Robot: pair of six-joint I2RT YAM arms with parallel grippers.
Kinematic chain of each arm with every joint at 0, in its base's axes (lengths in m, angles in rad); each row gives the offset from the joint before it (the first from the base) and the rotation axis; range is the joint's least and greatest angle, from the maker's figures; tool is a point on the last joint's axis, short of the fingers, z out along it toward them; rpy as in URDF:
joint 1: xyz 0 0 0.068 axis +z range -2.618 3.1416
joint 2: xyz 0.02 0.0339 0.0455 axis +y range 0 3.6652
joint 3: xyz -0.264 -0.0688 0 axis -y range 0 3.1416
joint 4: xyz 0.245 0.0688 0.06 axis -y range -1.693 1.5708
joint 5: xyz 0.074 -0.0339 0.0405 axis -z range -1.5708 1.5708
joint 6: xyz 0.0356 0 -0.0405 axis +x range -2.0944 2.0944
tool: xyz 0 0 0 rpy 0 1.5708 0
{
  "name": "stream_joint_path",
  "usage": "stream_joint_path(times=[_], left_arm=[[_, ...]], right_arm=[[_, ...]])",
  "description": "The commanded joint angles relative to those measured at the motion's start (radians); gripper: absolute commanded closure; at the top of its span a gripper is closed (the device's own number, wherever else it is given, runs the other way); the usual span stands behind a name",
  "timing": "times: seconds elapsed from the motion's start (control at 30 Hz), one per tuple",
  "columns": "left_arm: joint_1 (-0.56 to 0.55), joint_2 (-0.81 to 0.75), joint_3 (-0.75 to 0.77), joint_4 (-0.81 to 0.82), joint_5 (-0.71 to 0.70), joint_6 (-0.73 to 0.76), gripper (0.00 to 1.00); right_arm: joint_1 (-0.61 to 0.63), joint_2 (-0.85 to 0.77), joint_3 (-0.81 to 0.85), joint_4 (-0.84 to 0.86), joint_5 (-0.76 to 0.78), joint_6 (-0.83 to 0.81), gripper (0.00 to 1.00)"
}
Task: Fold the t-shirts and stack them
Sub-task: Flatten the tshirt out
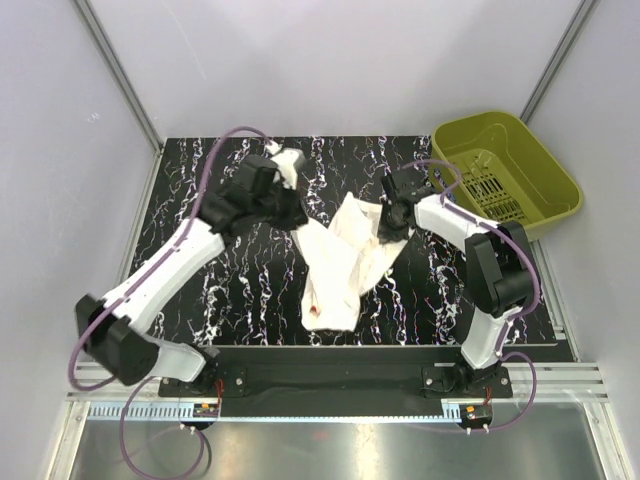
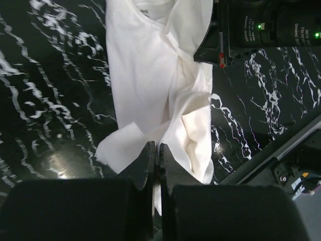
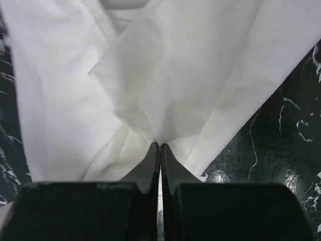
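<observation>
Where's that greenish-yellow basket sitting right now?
In the top view, the basket sits at the table's far right corner, just beyond the right gripper, which pinches the t-shirt.

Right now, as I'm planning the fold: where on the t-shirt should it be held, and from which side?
Probably at its far end, one raised fold each side: the t-shirt lies bunched in a long near-to-far strip, so the left fingers come from the left and the right fingers from the right, as they pinch now.
</observation>
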Motion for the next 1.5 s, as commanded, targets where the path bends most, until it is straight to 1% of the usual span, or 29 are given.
stream_joint_path(times=[0.0,0.03,0.07,0.17,0.2,0.37,0.4,0.47,0.67,0.8,1.0,1.07,1.17,1.2,1.23,1.27,1.3,1.33,1.37,1.4,1.43,1.47], left_arm=[[0.065,-0.077,0.001,-0.095,-0.136,0.03,1.0],[0.086,-0.109,0.01,-0.104,-0.15,0.03,1.0],[0.135,-0.121,0.022,-0.12,-0.156,0.032,1.0],[0.227,-0.148,0.102,-0.14,-0.174,0.061,1.0],[0.243,-0.148,0.161,-0.147,-0.209,0.068,1.0],[0.341,-0.126,0.332,-0.193,-0.26,0.084,1.0],[0.349,-0.114,0.388,-0.202,-0.289,0.082,1.0],[0.362,-0.106,0.453,-0.215,-0.305,0.085,1.0],[0.366,-0.071,0.574,-0.212,-0.368,0.136,1.0],[0.367,-0.048,0.646,-0.177,-0.334,0.163,1.0],[0.37,-0.01,0.745,-0.143,-0.305,0.186,1.0],[0.387,0.029,0.804,-0.14,-0.302,0.18,1.0],[0.433,0.076,0.873,-0.115,-0.289,0.167,1.0],[0.444,0.078,0.872,-0.066,-0.29,0.165,1.0],[0.462,0.076,0.858,-0.025,-0.296,0.159,1.0],[0.47,0.057,0.808,0.026,-0.297,0.154,1.0],[0.481,0.049,0.782,0.125,-0.287,0.148,1.0],[0.502,0.044,0.76,0.173,-0.268,0.141,1.0],[0.51,0.046,0.745,0.211,-0.241,0.136,1.0],[0.519,0.052,0.752,0.256,-0.23,0.136,1.0],[0.533,0.059,0.765,0.271,-0.219,0.137,1.0],[0.537,0.073,0.789,0.29,-0.211,0.14,1.0]], right_arm=[[-0.007,-0.015,0.117,0.032,0.037,-0.037,1.0],[-0.008,-0.017,0.157,0.018,0.036,-0.043,1.0],[-0.007,-0.026,0.177,0.011,0.033,-0.046,1.0],[-0.013,-0.065,0.246,-0.029,0.049,-0.044,1.0],[-0.016,-0.082,0.257,-0.034,0.049,-0.04,1.0],[-0.036,-0.197,0.298,-0.04,0.037,-0.035,1.0],[-0.042,-0.211,0.32,-0.037,0.017,-0.032,1.0],[-0.054,-0.253,0.34,-0.025,0.013,-0.034,1.0],[-0.079,-0.277,0.479,-0.023,0.014,-0.044,1.0],[-0.088,-0.262,0.568,0.004,0.014,-0.053,1.0],[-0.09,-0.202,0.727,0.029,0.014,-0.086,1.0],[-0.093,-0.169,0.766,0.049,0.017,-0.092,1.0],[-0.104,-0.101,0.866,0.103,0.023,-0.083,1.0],[-0.105,-0.077,0.946,0.122,0.025,-0.074,1.0],[-0.11,-0.025,0.993,0.132,0.022,-0.07,1.0],[-0.11,0.005,1.092,0.148,0.023,-0.069,1.0],[-0.11,0.035,1.146,0.161,0.023,-0.07,1.0],[-0.111,0.093,1.198,0.175,0.02,-0.069,1.0],[-0.113,0.127,1.313,0.194,0.017,-0.069,1.0],[-0.114,0.16,1.375,0.201,0.013,-0.067,1.0],[-0.114,0.216,1.431,0.208,0.007,-0.066,1.0],[-0.116,0.238,1.477,0.218,0.003,-0.067,1.0]])
